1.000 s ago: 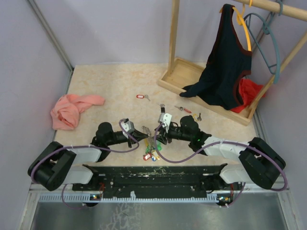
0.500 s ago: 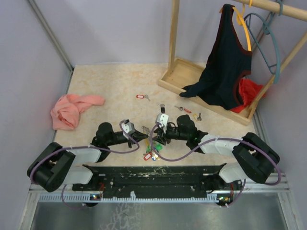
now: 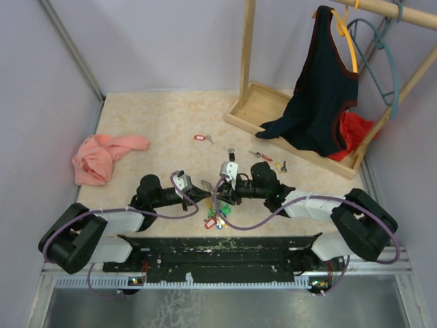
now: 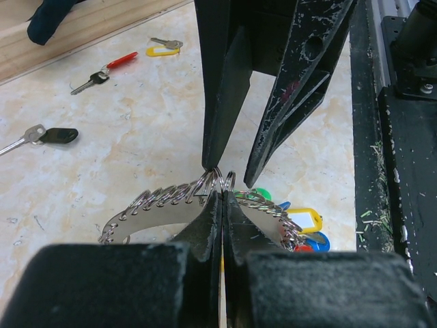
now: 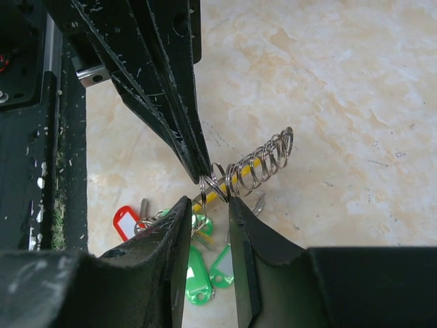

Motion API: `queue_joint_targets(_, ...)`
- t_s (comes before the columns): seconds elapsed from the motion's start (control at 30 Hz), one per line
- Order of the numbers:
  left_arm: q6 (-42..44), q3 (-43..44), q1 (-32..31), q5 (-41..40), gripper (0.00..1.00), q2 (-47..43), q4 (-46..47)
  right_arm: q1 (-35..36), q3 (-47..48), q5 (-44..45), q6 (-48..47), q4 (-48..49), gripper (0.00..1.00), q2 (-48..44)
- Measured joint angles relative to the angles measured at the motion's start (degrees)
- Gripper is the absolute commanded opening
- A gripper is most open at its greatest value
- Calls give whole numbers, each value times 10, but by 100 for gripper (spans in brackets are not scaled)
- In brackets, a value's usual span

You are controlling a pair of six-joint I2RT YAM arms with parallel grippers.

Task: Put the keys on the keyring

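Note:
The keyring (image 4: 164,198) is a thin silvery ring strung with many small split rings. It hangs between the two grippers near the table's front edge (image 3: 213,202). My left gripper (image 4: 222,193) is shut on its top. My right gripper (image 5: 209,199) is open a little, one jaw on each side of the ring (image 5: 263,160) next to the left fingertips (image 5: 198,167). Green (image 5: 198,277), red (image 5: 126,220) and yellow (image 4: 304,220) tagged keys hang from the ring. Loose keys lie further back: red-tagged (image 3: 200,138), black (image 4: 51,135), red-headed (image 4: 102,72) and yellow-tagged (image 4: 162,49).
A pink cloth (image 3: 102,156) lies at the left. A wooden rack base (image 3: 273,113) stands at the back right, with a dark vest (image 3: 321,89) and a teal hanger (image 3: 382,61) above it. The black arm mount (image 3: 218,249) runs along the near edge.
My right gripper has shifted slightly left, closer to the left gripper and the ring. The left arm and the loose keys have not moved.

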Motion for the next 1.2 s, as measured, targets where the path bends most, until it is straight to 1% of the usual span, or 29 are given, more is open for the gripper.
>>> queue_joint_targets(0.07,0,0,0,0,0,0,0,0,0,0,1,6,25,3)
queue_joint_targets(0.33,-2,0,0,0,0,0,0,-1,12,-10,2,9,24,20)
queue_joint_targets(0.4,-3,0,0,1,0,1,0,-2,17,-14,4,10,22,26)
queue_joint_targets(0.47,-4,-1,-1,2,0,2,0,-2,20,-18,5,10,17,32)
queue_joint_targets(0.6,-6,-2,-2,-2,0,3,0,-5,26,-21,4,5,1,43)
queue_joint_targets(0.63,-7,-2,-2,-4,0,3,0,-5,26,-21,3,3,0,44)
queue_joint_targets(0.67,-7,-4,-2,-7,1,3,0,-5,26,-20,3,-2,0,44)
queue_joint_targets(0.7,-7,-5,-3,-10,6,2,0,-5,26,-19,2,-5,0,44)
queue_joint_targets(0.77,-10,-8,-4,-19,15,-1,0,-5,26,-18,0,-7,0,43)
queue_joint_targets(0.87,-16,-16,-4,-40,33,-17,0,-4,26,-10,-6,-11,0,37)
queue_joint_targets(0.97,-23,-27,-4,-63,45,-43,4,-4,26,-3,-10,-21,0,27)
queue_joint_targets(1.03,-26,-33,-4,-74,46,-56,9,-4,26,0,-12,-24,0,23)
queue_joint_targets(1.1,-28,-37,-4,-79,46,-62,12,-4,26,1,-14,-28,0,22)
queue_joint_targets(1.13,-28,-38,-4,-79,44,-62,13,-4,26,1,-16,-31,0,22)
queue_joint_targets(1.2,-30,-38,-4,-77,37,-57,16,-4,26,1,-16,-35,0,22)
